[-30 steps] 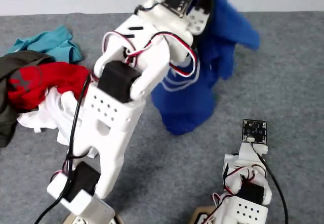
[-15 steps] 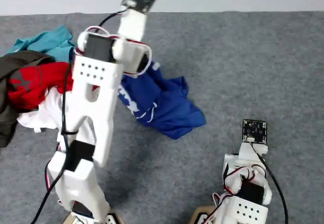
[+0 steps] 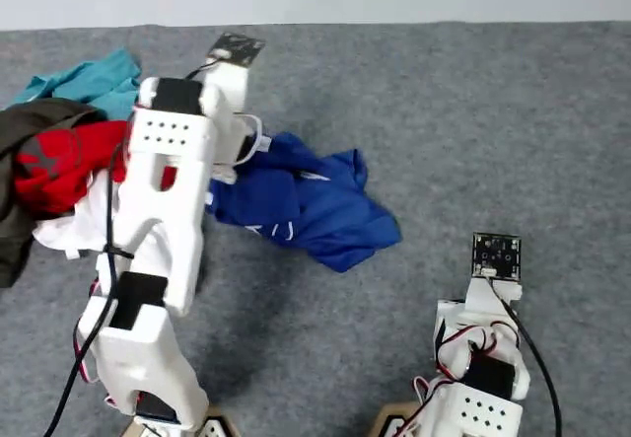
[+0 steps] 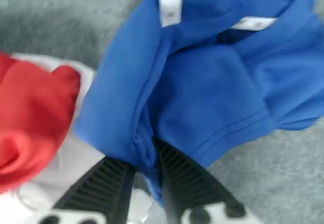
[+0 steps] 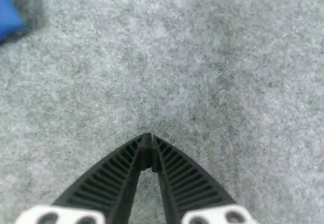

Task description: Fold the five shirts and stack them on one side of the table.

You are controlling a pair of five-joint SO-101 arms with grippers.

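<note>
Lowering done: your left fingers (image 4: 179,181) still pinch blue shirt (image 3: 306,205), dropped from mid-air onto tabletop centre-left, crumpled beside pile (image 3: 59,161) at left edge. Right fingers (image 5: 174,181) pressed together, empty. Spread it flat next.

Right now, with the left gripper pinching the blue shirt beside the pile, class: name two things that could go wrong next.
1. The left gripper is shut on a bunched fold of the crumpled blue shirt; pulling may drag it as a lump instead of spreading it flat.
2. In the left wrist view that shirt's edge appears to lie against the white shirt and red shirt; a tug could snag them and scatter the pile.
</note>
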